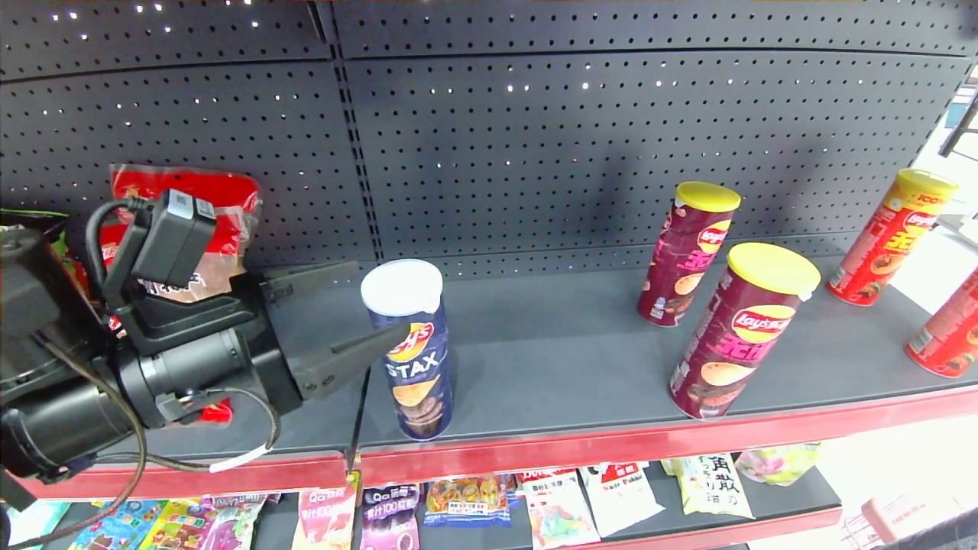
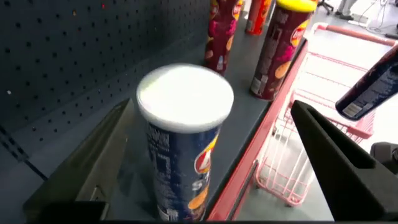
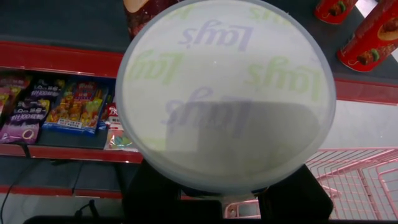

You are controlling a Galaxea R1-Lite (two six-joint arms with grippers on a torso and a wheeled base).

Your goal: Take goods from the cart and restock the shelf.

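Nearest to me, my right pincer [image 3: 217, 202] is clamping a second chips can [image 3: 224, 93] by its body. I am holding it in the air over the pink cart [image 2: 298, 168], its clear lid facing my wrist, so this 1 is waiting its turn.

Just past the cart, the shelf [image 1: 550, 359] is carrying the blue chips can [image 1: 412, 351], which is standing upright close to the red front edge. My left pincer [image 1: 382, 298] is lying level at the can's upper half with its jaws spread wide. 1 finger is sitting on each side and a gap is showing between each finger and the can wall, so I am gripping nothing here.

I am judging that the placing step for this can is ending, since it is resting on its own base with the jaws free of it. The next move is calling for a straight pull back toward me, with both fingers kept off the can: it is tall, narrow and near the edge, so a sideways brush could tip it into the cart. After that, the second can is needing a spot, and the bare stretch beside the blue can looks suitable.

Farther along, 2 purple chips cans [image 1: 733, 336] are standing upright, and beyond them 2 red chips cans [image 1: 890, 237] are standing too. A red snack bag [image 1: 221, 206] is leaning against the back panel.
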